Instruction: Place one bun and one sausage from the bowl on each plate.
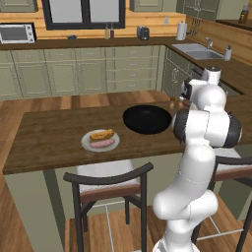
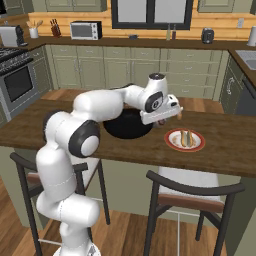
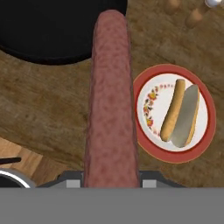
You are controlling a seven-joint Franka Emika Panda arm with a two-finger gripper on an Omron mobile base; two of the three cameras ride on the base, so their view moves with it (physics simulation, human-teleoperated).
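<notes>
Gripper [image 2: 167,120] was clamped on a sausage [image 3: 111,105], up over the wooden counter [image 1: 54,133] between the black bowl [image 1: 146,119] and the red-rimmed plate [image 3: 209,127]. That plate had a bun [image 3: 180,116] on it. Grey-white plate [image 1: 86,140] had both, side by side.

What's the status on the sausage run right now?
End effector shut on sausage, above counter beside red-rimmed plate. That plate holds bun only. Grey plate full. Path clear.
</notes>
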